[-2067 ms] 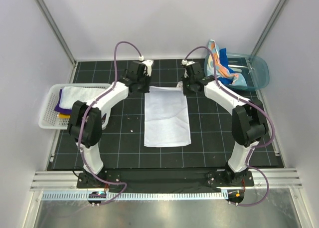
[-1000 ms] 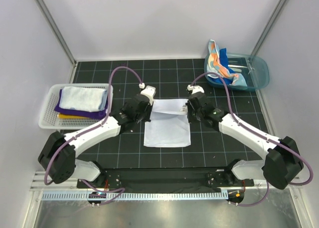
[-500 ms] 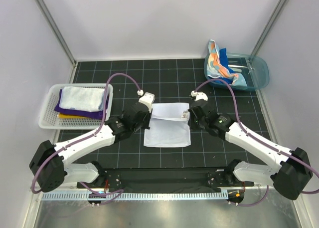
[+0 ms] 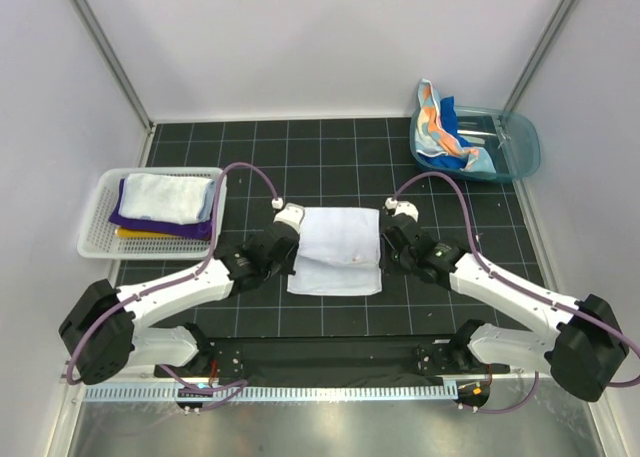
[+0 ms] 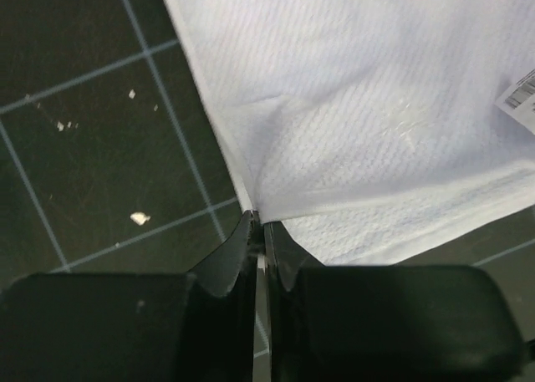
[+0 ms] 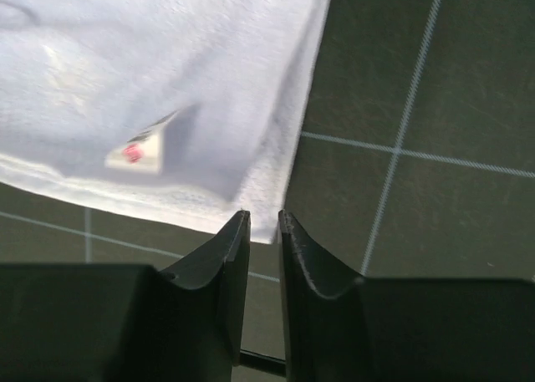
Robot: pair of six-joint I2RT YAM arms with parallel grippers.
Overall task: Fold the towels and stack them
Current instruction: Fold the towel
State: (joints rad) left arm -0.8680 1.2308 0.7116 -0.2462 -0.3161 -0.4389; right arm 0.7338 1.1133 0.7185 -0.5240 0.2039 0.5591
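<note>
Both arms drew in toward the near side; the far half of the white towel (image 4: 338, 239) is now folded over onto the near half.
Top view: white towel lies folded mid-surface (image 4: 440, 187), left tool (image 4: 287, 241) at its left edge, right tool (image 4: 388, 239) at its right edge. Folded towels (image 4: 165, 199) are stacked in the basket (image 4: 95, 239) at left, loose towels (image 4: 445, 132) in the tub (image 4: 528, 147) far right. Left wrist view: left tool nearly closed, tips touching the towel's corner; cannot tell if cloth is pinched. Right wrist view: right tool has a narrow gap with nothing in it, tips just beside the towel's edge.
</note>
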